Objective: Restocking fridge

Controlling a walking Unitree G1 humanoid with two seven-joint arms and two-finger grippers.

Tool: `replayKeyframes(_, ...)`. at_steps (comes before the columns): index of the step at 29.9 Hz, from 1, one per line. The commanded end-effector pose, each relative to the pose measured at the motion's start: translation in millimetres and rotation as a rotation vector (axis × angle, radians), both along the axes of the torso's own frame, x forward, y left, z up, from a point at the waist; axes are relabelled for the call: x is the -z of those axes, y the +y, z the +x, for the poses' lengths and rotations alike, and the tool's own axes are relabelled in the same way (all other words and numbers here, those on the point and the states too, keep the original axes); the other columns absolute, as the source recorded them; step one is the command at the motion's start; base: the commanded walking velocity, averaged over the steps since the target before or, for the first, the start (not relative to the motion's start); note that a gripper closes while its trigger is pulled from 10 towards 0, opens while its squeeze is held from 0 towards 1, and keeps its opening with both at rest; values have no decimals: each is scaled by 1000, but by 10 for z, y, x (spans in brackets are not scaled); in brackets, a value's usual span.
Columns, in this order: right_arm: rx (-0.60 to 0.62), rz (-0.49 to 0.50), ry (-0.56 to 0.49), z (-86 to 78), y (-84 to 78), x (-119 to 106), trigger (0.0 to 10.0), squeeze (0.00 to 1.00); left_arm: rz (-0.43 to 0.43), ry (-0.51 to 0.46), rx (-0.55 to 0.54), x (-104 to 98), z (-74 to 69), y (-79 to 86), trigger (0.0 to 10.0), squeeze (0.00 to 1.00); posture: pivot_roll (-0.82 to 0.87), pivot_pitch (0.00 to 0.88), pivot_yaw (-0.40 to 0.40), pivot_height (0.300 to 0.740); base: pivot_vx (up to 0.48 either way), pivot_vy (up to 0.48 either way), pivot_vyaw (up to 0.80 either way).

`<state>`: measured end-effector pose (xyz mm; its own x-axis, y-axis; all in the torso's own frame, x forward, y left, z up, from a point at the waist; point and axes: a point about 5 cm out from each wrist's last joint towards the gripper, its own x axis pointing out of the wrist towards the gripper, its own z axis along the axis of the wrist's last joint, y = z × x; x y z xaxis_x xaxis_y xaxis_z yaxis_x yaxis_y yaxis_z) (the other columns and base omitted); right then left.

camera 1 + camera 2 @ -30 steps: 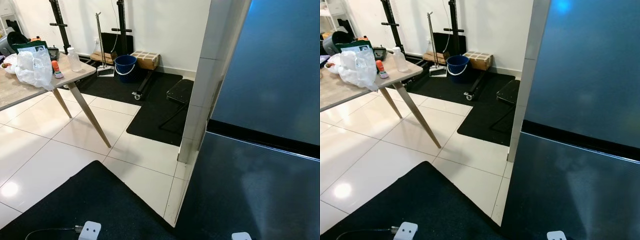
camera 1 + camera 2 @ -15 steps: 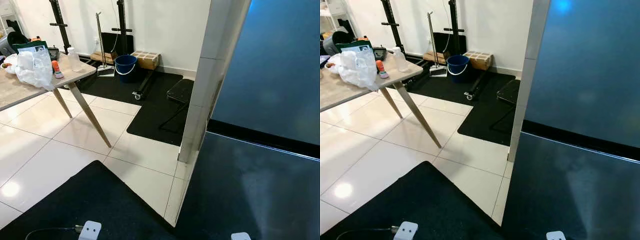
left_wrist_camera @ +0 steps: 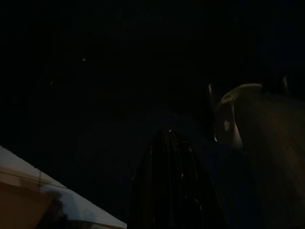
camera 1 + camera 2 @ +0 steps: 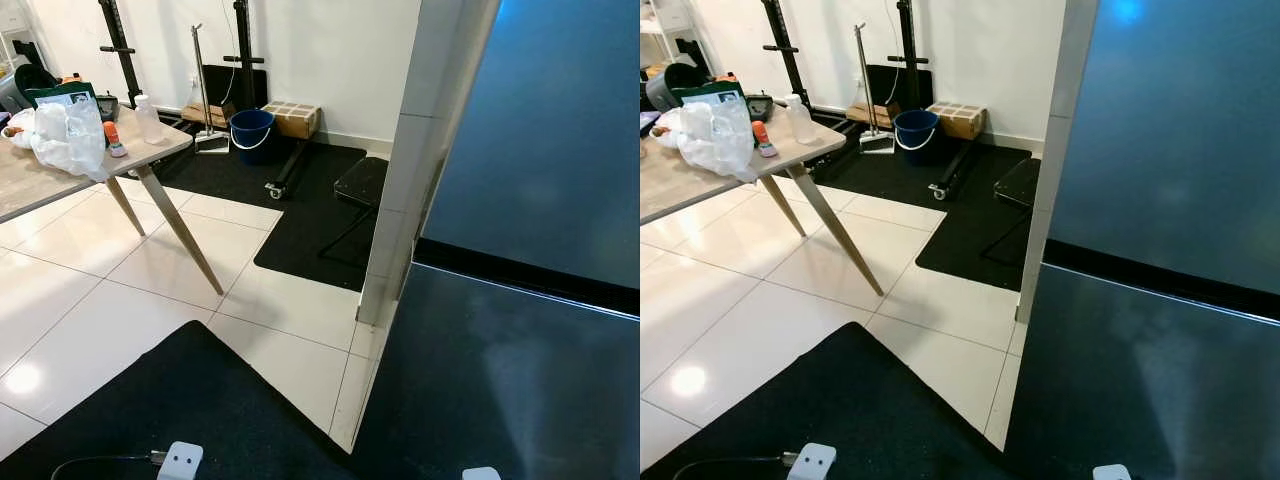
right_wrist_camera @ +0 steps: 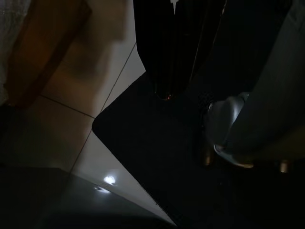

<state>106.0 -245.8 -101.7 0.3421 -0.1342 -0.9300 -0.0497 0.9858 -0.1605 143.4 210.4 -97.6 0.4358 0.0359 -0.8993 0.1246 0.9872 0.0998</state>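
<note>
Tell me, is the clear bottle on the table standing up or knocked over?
Standing up. The clear bottle sits upright near the table corner, its white cap on top.

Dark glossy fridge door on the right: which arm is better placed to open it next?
Probably the right arm. The dark glossy fridge door stands on the robot's right, while the wooden table with the white plastic bag is off to its left. Both arms hang idle, so only side favours it.

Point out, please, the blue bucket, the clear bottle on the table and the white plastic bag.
blue bucket (image 4: 250,135), left eye view, on its front wall.
clear bottle (image 4: 149,122), left eye view, on its body.
white plastic bag (image 4: 715,138), right eye view, on its crumpled middle.
</note>
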Motion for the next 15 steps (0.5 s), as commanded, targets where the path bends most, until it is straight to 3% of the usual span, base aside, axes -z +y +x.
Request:
replayKeyframes(1,6,16,-9,30,24,-2,10000,0,-5,16,9,15,-25,-26,10000,0,64,0,8,740,0,0,800)
replayKeyframes(15,-1,25,-5,26,46,4,10000,0,0,30,0,26,-73,7,10000,0,65,0,5,740,0,0,800)
